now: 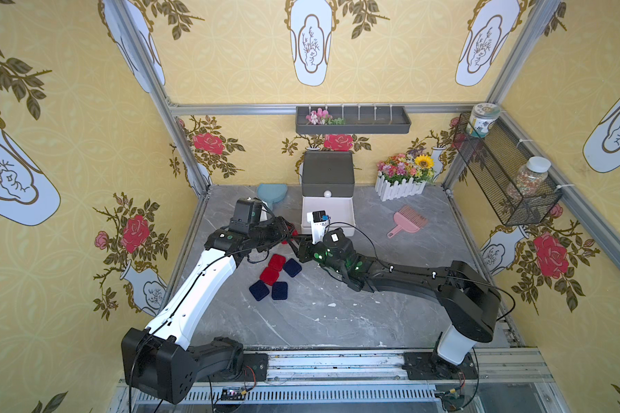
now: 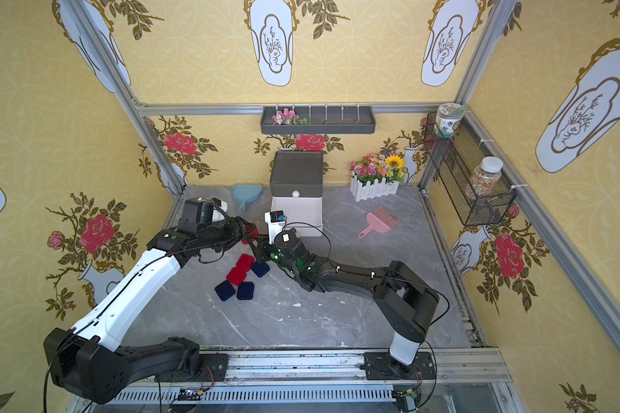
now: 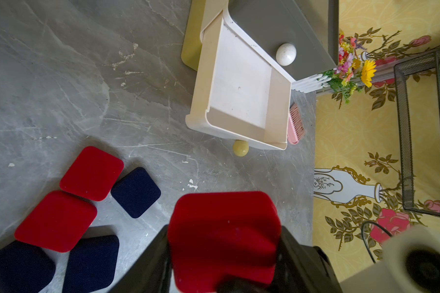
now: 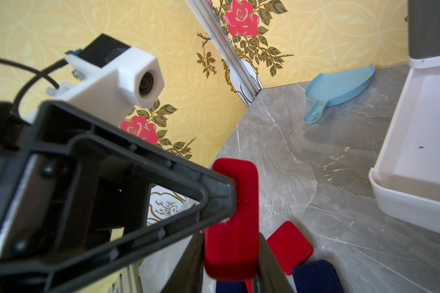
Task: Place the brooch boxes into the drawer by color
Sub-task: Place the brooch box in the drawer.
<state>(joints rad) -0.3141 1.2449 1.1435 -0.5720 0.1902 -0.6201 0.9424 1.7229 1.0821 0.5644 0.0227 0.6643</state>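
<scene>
A red brooch box (image 3: pixel 224 241) hangs above the table, held on edge between both arms. My left gripper (image 3: pixel 224 256) is shut on its narrow edges. My right gripper (image 4: pixel 230 253) has a finger pressed against each side of the same red box (image 4: pixel 233 218). In a top view the two grippers meet at the red box (image 1: pixel 293 233), left of the drawer chest (image 1: pixel 327 171). Its white drawer (image 3: pixel 239 93) is pulled out and bare. Two red boxes (image 1: pixel 276 262) and three navy boxes (image 1: pixel 279 290) lie loose on the table.
A blue dustpan (image 1: pixel 271 193) lies left of the chest and a pink brush (image 1: pixel 408 221) to its right. A white flower planter (image 1: pixel 403 178) stands at the back right. A grey wall tray (image 1: pixel 373 125) and a wire basket (image 1: pixel 505 171) hang on the walls.
</scene>
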